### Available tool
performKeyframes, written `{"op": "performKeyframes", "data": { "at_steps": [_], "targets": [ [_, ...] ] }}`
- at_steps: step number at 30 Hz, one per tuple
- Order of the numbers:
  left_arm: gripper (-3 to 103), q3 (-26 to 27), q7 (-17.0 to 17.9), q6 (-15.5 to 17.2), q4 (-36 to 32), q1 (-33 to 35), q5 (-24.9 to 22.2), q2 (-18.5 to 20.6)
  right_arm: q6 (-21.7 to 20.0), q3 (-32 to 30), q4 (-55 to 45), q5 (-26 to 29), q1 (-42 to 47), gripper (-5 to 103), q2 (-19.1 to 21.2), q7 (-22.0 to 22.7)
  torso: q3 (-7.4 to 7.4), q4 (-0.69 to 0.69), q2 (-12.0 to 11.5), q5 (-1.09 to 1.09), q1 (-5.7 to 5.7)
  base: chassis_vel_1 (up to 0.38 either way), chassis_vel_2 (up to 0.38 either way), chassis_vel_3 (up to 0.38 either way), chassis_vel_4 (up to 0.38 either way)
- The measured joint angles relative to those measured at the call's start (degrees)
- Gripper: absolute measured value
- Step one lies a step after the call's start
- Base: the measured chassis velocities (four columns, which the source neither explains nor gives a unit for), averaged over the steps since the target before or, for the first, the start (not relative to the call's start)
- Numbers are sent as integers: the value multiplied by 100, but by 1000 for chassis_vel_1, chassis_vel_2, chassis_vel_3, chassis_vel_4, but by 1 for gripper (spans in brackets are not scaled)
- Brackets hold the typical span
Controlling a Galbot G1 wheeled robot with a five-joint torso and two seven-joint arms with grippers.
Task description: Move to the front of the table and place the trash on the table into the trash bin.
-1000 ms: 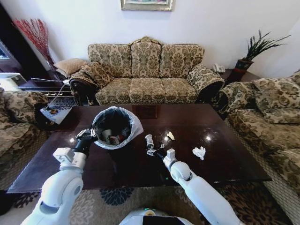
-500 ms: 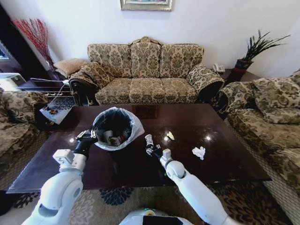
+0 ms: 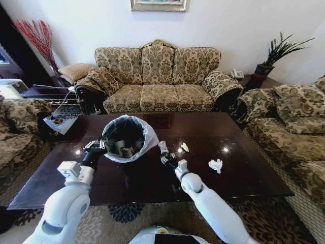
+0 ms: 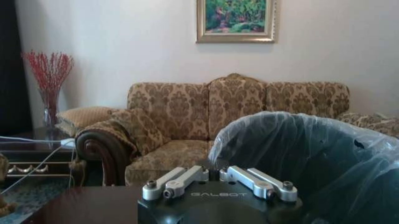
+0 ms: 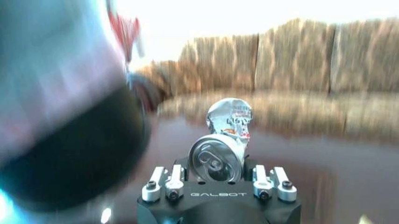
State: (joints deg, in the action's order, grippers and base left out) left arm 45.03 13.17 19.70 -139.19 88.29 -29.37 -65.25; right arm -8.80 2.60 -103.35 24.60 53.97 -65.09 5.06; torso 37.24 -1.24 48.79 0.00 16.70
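On the shiny dark brown wooden table (image 3: 238, 152) sit a crumpled white tissue (image 3: 216, 165) and a small pale scrap (image 3: 185, 147). Right gripper (image 3: 165, 157) – clamped on a crushed silver can (image 3: 163, 148) – has lifted closer to the black bag-lined bin (image 3: 124, 137). Left gripper (image 3: 95, 147) still pinches the bin's rim.

Bright, even daylight; glare spots on the table (image 3: 223, 150); head view bends at edges; right wrist view motion-blurred.

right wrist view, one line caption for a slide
Right gripper holds a crushed silver can beside the bagged trash bin.
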Motion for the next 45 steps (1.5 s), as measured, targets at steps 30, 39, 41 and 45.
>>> {"op": "performKeyframes", "data": {
  "at_steps": [30, 39, 41, 45],
  "targets": [
    [3, -189, -133, -11, 294, -174, 211, -174, -782, 2124, -1821, 1570, -2212, 57, 641, 285, 0, -1, 0, -1, 0, 0, 0, 0, 0],
    [3, -164, -222, 69, 163, -79, 360, -252, -645, 2022, -1812, 1483, -2396, 89, 589, 206, 0, -2, 0, 0, 0, 0, 0, 0, 0],
    [3, -161, -225, 110, 142, -73, 374, -249, -569, 1956, -1839, 1495, -2427, 94, 590, 207, 0, -2, 0, 0, 0, 0, 0, 0, 0],
    [3, -191, -175, 196, 124, -80, 386, -252, -410, 1665, -1864, 1604, -2564, 100, 632, 431, 0, -3, 0, -1, 0, 0, 0, 0, 0]
  ]
}}
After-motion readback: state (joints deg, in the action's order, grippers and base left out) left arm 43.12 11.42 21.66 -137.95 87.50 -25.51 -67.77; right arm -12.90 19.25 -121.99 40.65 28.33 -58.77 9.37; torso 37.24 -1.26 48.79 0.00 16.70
